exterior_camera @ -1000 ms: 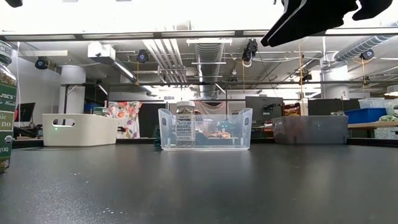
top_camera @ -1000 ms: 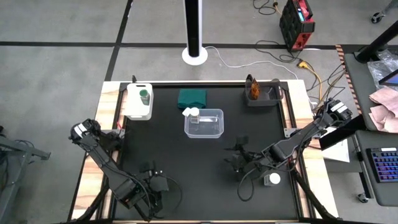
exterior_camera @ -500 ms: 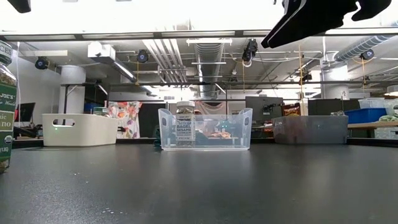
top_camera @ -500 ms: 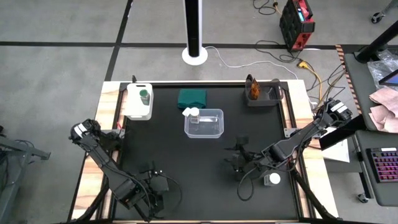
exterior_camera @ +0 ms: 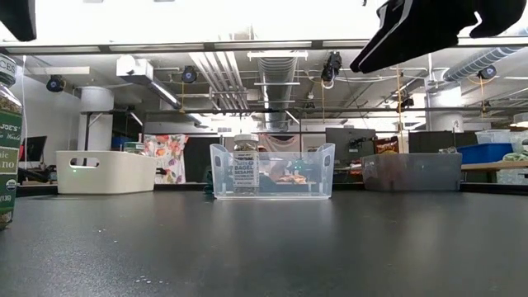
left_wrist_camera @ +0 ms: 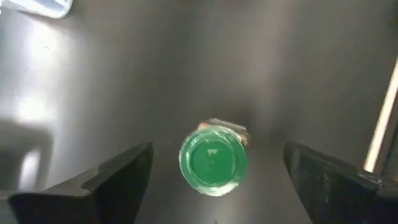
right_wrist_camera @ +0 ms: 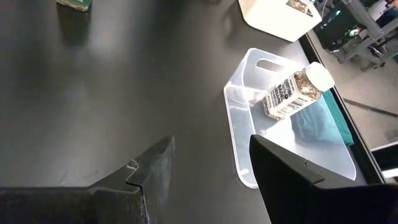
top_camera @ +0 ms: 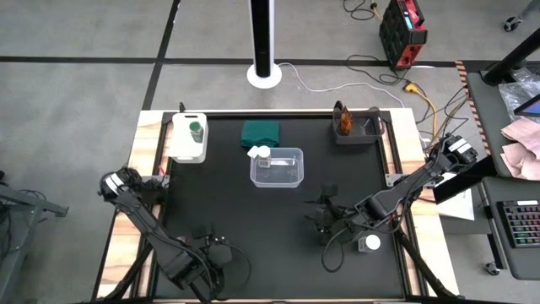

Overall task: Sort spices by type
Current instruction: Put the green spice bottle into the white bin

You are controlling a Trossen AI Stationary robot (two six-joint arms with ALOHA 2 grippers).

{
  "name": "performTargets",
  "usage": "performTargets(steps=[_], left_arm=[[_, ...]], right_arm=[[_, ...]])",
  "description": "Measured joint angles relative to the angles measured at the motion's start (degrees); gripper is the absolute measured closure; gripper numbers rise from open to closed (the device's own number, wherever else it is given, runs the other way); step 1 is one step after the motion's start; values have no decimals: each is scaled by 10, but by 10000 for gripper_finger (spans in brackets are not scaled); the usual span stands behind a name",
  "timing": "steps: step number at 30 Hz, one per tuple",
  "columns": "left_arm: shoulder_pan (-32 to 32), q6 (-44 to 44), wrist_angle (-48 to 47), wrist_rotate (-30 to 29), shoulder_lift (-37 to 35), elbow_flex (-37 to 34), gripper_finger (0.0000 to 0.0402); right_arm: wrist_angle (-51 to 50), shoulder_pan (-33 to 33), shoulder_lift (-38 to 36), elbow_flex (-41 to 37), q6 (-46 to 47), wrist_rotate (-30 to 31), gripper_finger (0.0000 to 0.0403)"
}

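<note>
I'm hovering the left gripper (left_wrist_camera: 211, 180) straight over a green-lidded jar (left_wrist_camera: 213, 160) standing upright at the table's near left, fingers spread wide either side of the lid, nothing held. I'm counting two green-lidded jars, the other in the white bin (top_camera: 187, 138), and two white-lidded jars: one in the clear bin (top_camera: 277, 167), one beside the right gripper (top_camera: 324, 217), which is hanging part open and empty.

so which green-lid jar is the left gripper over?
The green-lid jar standing loose on the black mat at the near left, directly below the open left gripper. The other one sits in the white bin at the far left.
</note>
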Motion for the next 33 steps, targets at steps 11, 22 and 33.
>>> performTargets(steps=[11,22,33], left_arm=[[-4,-5,32,17,-6,-60,81],[-4,12,102,31,-8,-123,90],[-3,46,106,25,-8,-120,169]], right_arm=[[11,0,0,-14,3,1,200],[16,0,0,-14,3,5,200],[26,0,0,-14,3,5,200]])
